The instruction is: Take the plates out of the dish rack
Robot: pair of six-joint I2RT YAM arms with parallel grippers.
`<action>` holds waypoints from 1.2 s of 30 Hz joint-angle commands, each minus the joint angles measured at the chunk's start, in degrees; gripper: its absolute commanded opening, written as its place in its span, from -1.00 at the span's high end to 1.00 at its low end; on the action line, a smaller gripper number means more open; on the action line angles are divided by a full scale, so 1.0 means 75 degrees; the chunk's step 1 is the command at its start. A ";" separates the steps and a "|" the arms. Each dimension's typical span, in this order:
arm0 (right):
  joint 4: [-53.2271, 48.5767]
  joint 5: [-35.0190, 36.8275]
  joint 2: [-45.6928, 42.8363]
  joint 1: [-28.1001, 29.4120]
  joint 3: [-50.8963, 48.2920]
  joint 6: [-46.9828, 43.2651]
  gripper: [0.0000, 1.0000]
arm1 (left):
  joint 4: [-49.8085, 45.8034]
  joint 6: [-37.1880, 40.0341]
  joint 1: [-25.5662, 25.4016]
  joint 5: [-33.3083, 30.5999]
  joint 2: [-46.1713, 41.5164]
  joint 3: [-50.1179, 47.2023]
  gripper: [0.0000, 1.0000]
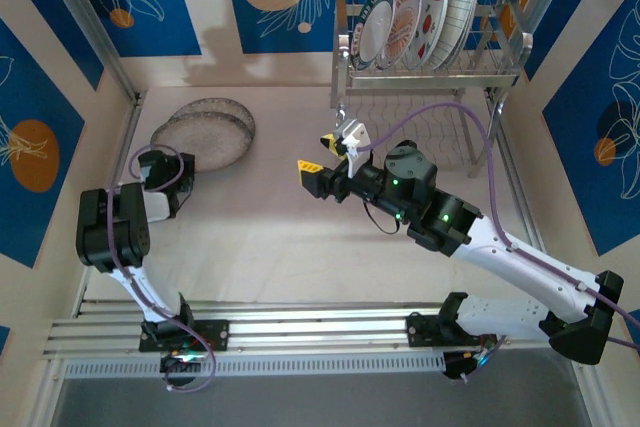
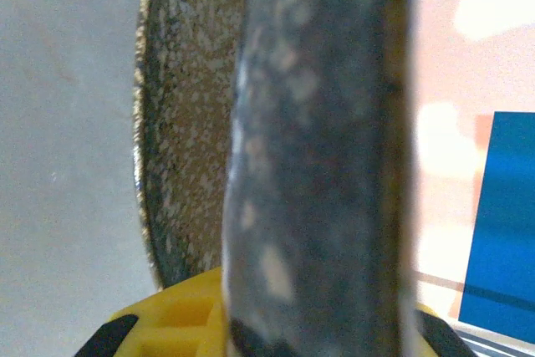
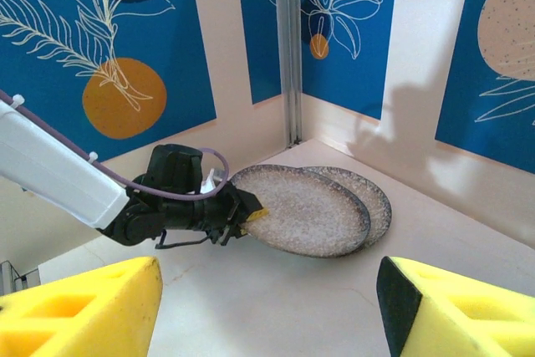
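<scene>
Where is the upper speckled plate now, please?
The upper plate lies left on the table in the top view, overlapping a second speckled plate, rim in the left pincer.

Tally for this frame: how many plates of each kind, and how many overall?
Speckled grey round plates, lying overlapped on the white table: 2
Patterned round plates, standing in the shiny steel wire dish rack: 4
Total: 6 plates

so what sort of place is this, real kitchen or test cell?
Likely a staged robot test cell, not a kitchen: two arms bolted to a metal rail, printed blue panels for walls, and a dish rack of plates on a plain table.
</scene>
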 commanded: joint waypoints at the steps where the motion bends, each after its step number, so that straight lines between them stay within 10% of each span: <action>1: -0.0038 0.0148 0.0009 -0.0026 0.0274 0.0036 -0.40 | 0.1418 -0.0060 0.0103 0.0276 0.0008 0.0603 1.00; 28: -0.0303 0.0398 0.0115 -0.0047 0.0439 0.0193 -0.42 | -0.1524 0.0036 0.0097 0.0702 0.0121 0.1600 -0.10; 36: -0.0380 0.0455 0.0057 -0.0043 0.0415 0.0259 -0.42 | -0.2385 0.0108 0.0115 0.0926 0.0390 0.2125 -0.14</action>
